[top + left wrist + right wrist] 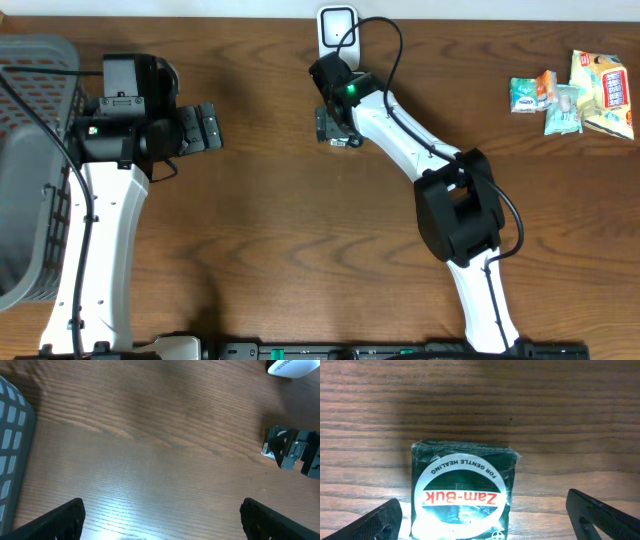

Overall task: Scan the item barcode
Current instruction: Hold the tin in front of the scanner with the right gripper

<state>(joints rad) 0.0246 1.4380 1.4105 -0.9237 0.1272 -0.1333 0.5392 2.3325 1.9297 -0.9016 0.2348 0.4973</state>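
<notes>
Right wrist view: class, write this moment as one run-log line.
right gripper: open at green box, not gripped | left gripper: open over bare table

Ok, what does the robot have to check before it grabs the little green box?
1. Right gripper open: ok.
2. Green Zam-Buk box between its jaws: ok.
3. Box held: not ok, nothing grips it.
4. Barcode in sight: cannot tell, none shows on the top face.
5. Left gripper open and off to the side: ok.
6. White scanner close by: ok.
</notes>
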